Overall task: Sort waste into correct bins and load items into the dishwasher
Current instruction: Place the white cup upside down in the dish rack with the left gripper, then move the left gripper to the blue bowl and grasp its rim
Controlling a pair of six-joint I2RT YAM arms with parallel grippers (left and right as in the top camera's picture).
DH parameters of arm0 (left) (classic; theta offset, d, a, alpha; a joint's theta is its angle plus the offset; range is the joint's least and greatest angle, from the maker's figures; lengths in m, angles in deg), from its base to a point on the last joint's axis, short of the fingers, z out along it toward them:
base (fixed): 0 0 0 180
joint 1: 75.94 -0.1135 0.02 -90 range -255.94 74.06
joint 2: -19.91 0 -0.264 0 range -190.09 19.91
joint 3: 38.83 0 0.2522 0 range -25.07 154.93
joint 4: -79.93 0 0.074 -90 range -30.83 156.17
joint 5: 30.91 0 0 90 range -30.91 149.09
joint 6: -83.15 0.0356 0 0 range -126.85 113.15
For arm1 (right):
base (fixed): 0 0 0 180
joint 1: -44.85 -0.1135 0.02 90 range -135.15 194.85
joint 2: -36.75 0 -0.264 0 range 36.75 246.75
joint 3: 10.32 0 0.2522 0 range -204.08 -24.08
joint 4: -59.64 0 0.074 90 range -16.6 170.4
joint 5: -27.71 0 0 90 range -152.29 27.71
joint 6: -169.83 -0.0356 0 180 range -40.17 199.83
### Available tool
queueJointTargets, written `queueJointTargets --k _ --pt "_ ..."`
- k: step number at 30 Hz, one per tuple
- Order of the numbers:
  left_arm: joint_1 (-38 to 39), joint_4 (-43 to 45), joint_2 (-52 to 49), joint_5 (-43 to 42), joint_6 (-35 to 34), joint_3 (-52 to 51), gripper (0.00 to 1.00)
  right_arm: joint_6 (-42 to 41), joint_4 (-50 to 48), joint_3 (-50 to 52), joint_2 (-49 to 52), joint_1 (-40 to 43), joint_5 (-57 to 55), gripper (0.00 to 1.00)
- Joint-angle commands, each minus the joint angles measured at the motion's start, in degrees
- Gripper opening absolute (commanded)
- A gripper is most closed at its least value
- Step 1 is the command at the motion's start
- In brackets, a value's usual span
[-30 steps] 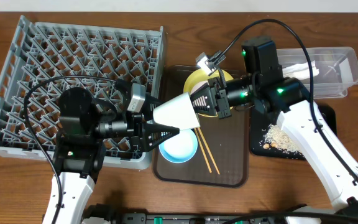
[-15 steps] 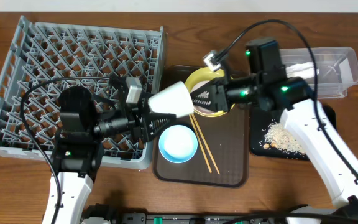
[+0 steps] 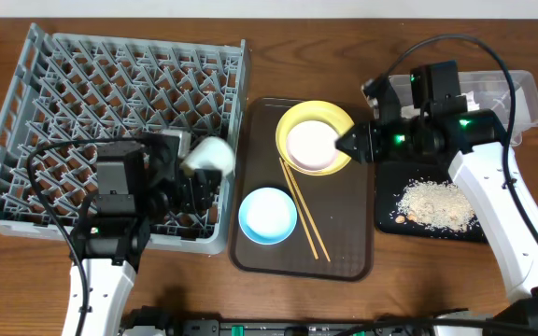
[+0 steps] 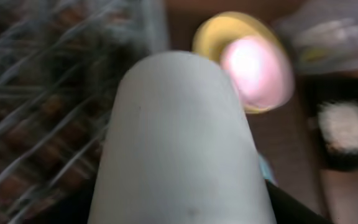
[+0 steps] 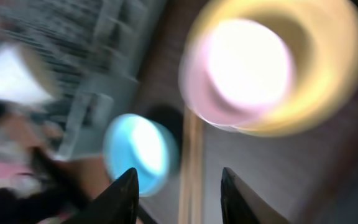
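My left gripper (image 3: 204,173) is shut on the small cream cup (image 3: 211,154), holding it over the right side of the grey dishwasher rack (image 3: 110,84). The cup (image 4: 179,137) fills the left wrist view and hides the fingers. My right gripper (image 3: 344,145) hovers open and empty beside the yellow plate (image 3: 292,119), which holds the white bowl (image 3: 311,145). In the right wrist view its fingertips (image 5: 129,180) stand apart above the chopsticks (image 5: 191,168) and the light blue bowl (image 5: 138,149). The blue bowl (image 3: 267,215) and chopsticks (image 3: 302,210) lie on the brown tray.
The brown serving tray (image 3: 344,252) sits between the rack and the bins. The black tray (image 3: 386,219) on the right holds rice crumbs (image 3: 432,201). The clear tub (image 3: 521,112) stands at the back right, partly behind my right arm.
The right gripper let go of the cup and drew back to the right. The left gripper carried the cup left, from over the brown tray to over the rack.
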Motion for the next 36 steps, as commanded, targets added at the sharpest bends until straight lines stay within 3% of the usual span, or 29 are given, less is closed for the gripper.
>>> queueJointTargets --k 1,4,15,26,28,32,36 --pt "-0.26 -4.31 0.74 16.83 -2.78 4.33 0.67 2.78 3.48 -1.86 -2.56 0.76 -14.58 0.41" --pt "-0.87 -8.94 0.74 22.23 -3.54 6.62 0.64 2.78 5.84 -2.51 -4.46 1.05 -17.84 0.41" --pt "-11.41 -12.74 -1.57 23.63 -3.54 8.17 0.62 3.17 8.72 -2.49 -6.58 1.11 -19.3 0.43" --pt "-12.09 -12.81 -12.07 23.45 -3.52 8.17 0.62 3.15 10.29 -2.49 -6.58 1.11 -19.28 0.45" --pt "-12.09 -12.17 -14.49 23.45 -3.5 8.17 0.69 3.17 10.47 -2.49 -6.58 1.11 -19.3 0.48" --pt "-12.09 -11.39 -17.88 23.39 -3.52 8.17 0.95 3.15 10.64 -2.49 -6.58 1.11 -19.28 0.63" --pt "-12.09 -11.08 -18.53 23.41 -3.5 8.39 0.99 3.17 10.82 -2.49 -6.6 1.11 -19.28 0.59"
